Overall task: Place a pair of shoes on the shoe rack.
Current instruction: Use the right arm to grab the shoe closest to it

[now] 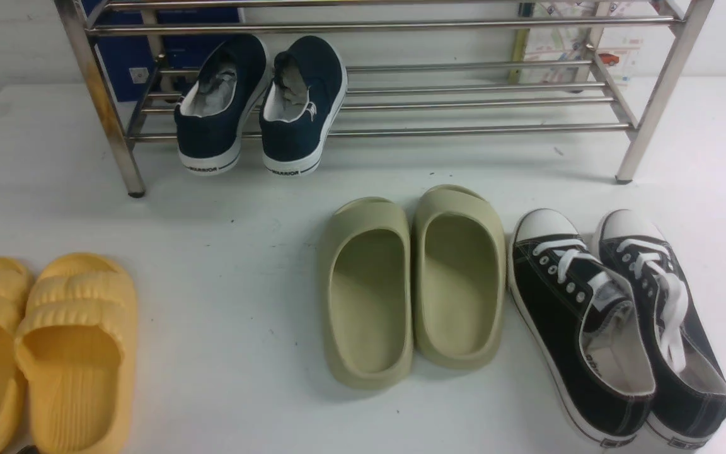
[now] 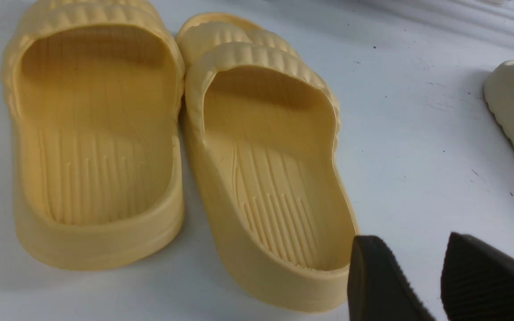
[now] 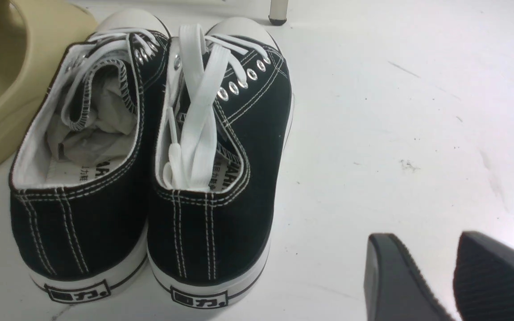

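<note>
**black sneakers on the table, off the rack**

a pair of black canvas low-top sneakers (image 1: 615,340) with white laces sits on the white table (image 1: 224,252), toes toward the shiny steel-bar shoe rack (image 1: 464,131), just beside olive-green foam slides (image 1: 369,296). navy slip-ons (image 1: 303,113) rest on the rack's lower bars. the right pincer (image 3: 426,243) hovers near the sneakers' heels, parted and empty. the left pincer (image 2: 413,249), also parted and empty, hangs by yellow ridged slides (image 2: 257,169).

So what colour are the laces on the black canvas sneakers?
White laces, clearest in the right wrist view.
</note>
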